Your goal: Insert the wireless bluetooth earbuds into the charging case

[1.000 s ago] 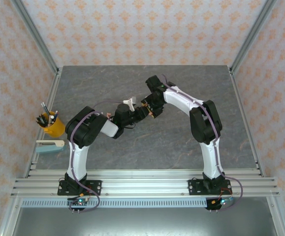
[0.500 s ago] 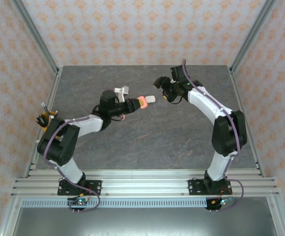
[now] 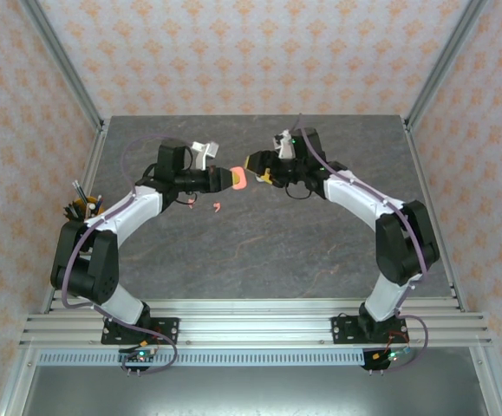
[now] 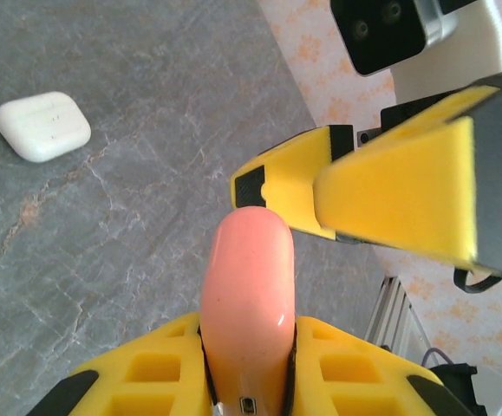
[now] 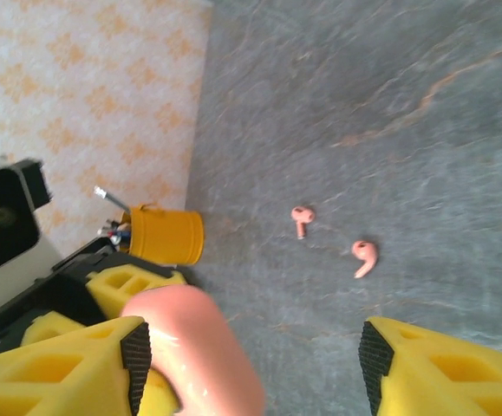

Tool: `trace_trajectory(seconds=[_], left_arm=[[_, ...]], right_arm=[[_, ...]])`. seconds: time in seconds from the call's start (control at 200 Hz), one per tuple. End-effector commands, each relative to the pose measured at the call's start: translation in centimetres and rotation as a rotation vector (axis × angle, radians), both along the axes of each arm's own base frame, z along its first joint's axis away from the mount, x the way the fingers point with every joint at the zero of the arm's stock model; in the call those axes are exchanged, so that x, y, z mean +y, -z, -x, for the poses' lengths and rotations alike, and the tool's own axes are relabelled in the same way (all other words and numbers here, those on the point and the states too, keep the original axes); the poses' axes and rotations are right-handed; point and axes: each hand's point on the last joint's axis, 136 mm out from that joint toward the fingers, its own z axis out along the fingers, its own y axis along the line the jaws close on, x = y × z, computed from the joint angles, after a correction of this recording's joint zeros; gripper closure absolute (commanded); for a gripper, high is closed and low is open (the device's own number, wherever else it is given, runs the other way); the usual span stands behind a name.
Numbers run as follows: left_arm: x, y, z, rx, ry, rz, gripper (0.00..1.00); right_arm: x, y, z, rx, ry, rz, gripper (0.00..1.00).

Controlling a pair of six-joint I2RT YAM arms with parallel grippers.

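Right arm has lifted and turned the right gripper since half a second ago, keeping it close to the left gripper (image 3: 222,179) mid-table. Left claw is clenched on the pink charging case (image 4: 249,277) and holds it off the table (image 3: 320,251), rounded end pointing right. Right claw is released, one finger (image 5: 68,368) against the case tip, the other well apart. Two pink earbuds (image 5: 302,217) (image 5: 365,256) lie loose on the table, just near of the grippers. White case (image 4: 42,126) lies closed on the table. Yellow pen cup (image 5: 164,235) stands at the left edge.
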Motion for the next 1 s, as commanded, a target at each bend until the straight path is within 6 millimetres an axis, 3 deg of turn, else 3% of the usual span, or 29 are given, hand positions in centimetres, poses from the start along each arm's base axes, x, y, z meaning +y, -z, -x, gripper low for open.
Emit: trace_trajectory(seconds=[0.0,0.12,0.32,0.701,0.851,0.996], left_arm=[[0.0,-1.5,0.3,-0.030,0.041,-0.001,1.00],[0.1,-1.7,0.2,-0.036,0.037,-0.004,1.00],[0.5,-2.5,-0.1,-0.055,0.022,-0.003,1.00],[1.3,-5.1,0.0,-0.108,0.007,0.011,1.00],[1.3,-5.1,0.0,-0.109,0.008,0.008,1.00],[1.3,-5.0,-0.2,-0.104,0.012,0.011,1.00]], right_arm=[[1.6,-1.9,0.0,-0.084,-0.061,-0.040,0.35],[2.1,-1.1,0.5,-0.071,-0.081,-0.033,0.36],[1.5,1.1,0.8,-0.046,-0.066,0.010,0.40],[-2.8,5.5,-0.8,0.031,0.068,0.035,0.45],[-3.5,4.0,-0.5,0.011,0.076,0.010,0.46],[-3.0,0.4,0.0,-0.040,0.041,-0.060,0.46]])
